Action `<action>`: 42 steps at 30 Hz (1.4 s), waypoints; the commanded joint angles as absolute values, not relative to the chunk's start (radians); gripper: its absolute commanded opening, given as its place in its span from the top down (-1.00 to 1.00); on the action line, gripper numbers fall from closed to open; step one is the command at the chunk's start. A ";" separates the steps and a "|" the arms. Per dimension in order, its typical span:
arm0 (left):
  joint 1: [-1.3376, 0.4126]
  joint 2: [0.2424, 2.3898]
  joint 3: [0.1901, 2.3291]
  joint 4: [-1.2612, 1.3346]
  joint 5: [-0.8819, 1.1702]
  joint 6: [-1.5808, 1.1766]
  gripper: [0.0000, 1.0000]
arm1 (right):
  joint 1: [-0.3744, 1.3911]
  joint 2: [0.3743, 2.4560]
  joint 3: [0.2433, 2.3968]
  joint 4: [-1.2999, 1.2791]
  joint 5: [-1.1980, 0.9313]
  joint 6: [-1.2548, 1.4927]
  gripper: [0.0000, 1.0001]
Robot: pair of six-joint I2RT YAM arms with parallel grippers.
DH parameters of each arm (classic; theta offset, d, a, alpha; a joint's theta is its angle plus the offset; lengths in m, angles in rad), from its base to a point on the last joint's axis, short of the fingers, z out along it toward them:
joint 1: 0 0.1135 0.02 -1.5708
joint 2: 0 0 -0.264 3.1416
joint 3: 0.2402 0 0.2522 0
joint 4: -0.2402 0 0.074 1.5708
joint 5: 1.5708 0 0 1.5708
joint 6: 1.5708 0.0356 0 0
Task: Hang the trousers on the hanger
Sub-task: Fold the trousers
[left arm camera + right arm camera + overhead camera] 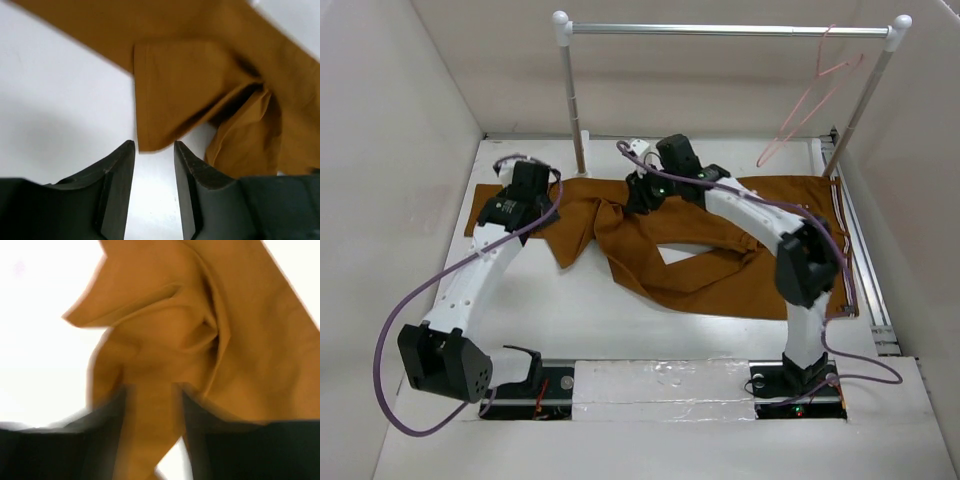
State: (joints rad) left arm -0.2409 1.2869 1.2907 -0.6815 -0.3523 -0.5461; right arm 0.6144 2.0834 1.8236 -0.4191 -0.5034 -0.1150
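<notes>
The rust-brown trousers (720, 265) lie crumpled across the table, with the striped waistband at the right edge. The pink wire hanger (817, 95) hangs by its hook on the rail at the back right. My left gripper (542, 205) is raised over the trousers' left end. In the left wrist view it (154, 145) is open, with bare table between the jaws and a folded trouser edge (175, 95) just past the tips. My right gripper (642, 195) is over the bunched middle. In the blurred right wrist view it (152, 390) is open, with cloth (165, 330) lying between the fingers.
A silver rail (720, 30) on white posts spans the back of the table (620, 330). White walls close in on the left, back and right. A metal strip (865, 260) runs along the table's right edge.
</notes>
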 commanded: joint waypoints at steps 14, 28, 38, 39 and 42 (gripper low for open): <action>-0.242 1.163 0.667 -0.321 -0.112 -1.279 -0.22 | 0.782 1.384 1.126 -0.295 -0.437 -0.164 0.06; -0.242 1.319 0.604 -0.107 -0.242 -1.488 0.25 | 0.848 1.293 0.976 -0.298 -0.439 -0.129 0.06; -0.212 1.151 1.004 -0.400 -0.522 -1.154 1.00 | 0.750 1.226 0.982 -0.397 -0.382 -0.118 -0.04; -0.212 1.120 1.037 -0.413 -0.555 -1.123 1.00 | 0.739 1.223 0.980 -0.423 -0.379 -0.118 -0.06; -0.212 1.013 1.159 -0.451 -0.664 -1.043 1.00 | 0.698 1.200 0.966 -0.455 -0.374 -0.115 -0.15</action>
